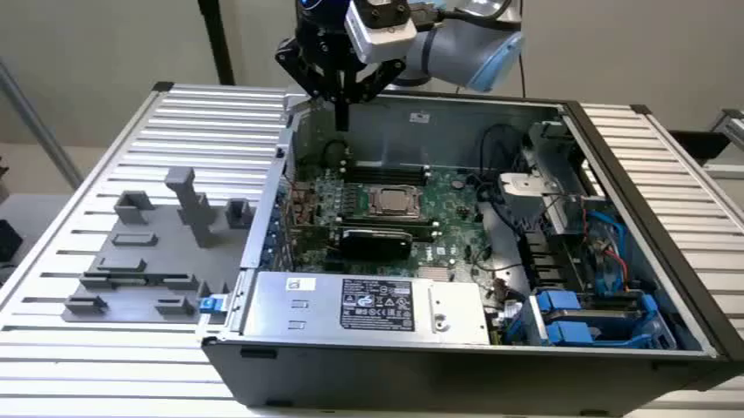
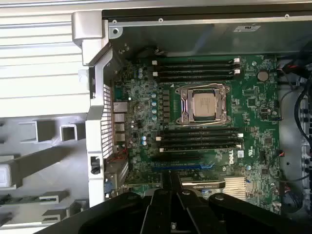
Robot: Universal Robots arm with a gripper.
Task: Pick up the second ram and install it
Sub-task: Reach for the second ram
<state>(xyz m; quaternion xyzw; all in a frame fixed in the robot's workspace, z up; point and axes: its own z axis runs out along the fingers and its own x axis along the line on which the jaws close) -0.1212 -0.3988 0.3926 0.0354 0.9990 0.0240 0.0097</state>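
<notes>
Holders on the grey fixture, near and to the exterior view's left of the open computer case, keep parts staged for a top-down grasp. The second ram lies flat there, outside the case and well apart from the arm. Farther in, the motherboard faces up, black memory slots flanking the processor. Farthest, the gripper hangs above the case's far-left corner, fingers drawn together on nothing, so the pick looks not yet made.

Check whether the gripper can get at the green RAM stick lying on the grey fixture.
Probably yes: the RAM stick lies uncovered on the fixture outside the computer case, and the gripper hangs above the open case, unblocked.
</notes>
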